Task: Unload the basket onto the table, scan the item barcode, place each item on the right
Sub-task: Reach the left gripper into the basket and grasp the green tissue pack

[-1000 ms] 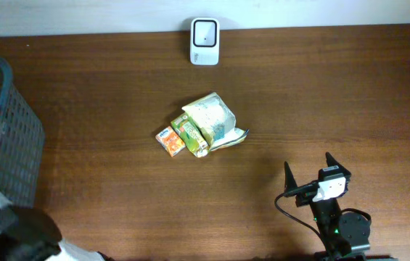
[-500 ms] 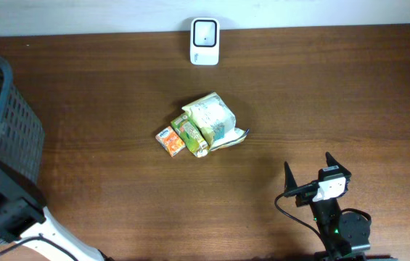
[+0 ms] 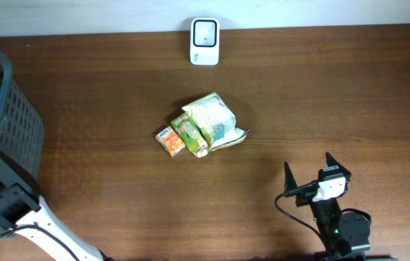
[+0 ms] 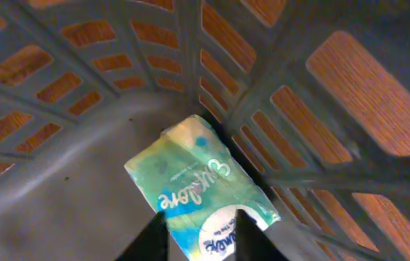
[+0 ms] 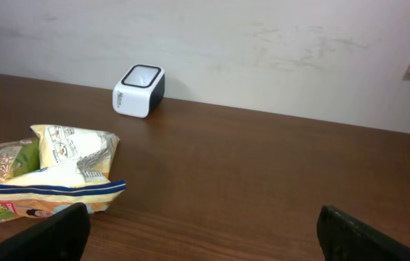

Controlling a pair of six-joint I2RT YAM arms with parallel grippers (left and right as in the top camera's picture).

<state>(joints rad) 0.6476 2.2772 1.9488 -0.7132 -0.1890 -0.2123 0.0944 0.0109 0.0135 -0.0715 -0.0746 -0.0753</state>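
Right, my left gripper (image 4: 201,217) hangs inside the dark grey slatted plastic basket (image 3: 16,123) at the left edge of the brown wooden table (image 3: 117,203). Its fingers hover above one end of a green, blue and white soft packet (image 4: 190,181), which lies flat on the basket floor by a corner. They do not pinch it. My right gripper (image 3: 308,163) sits spread wide near the front edge. The white box-shaped barcode scanner (image 3: 205,41) stands at the far edge.
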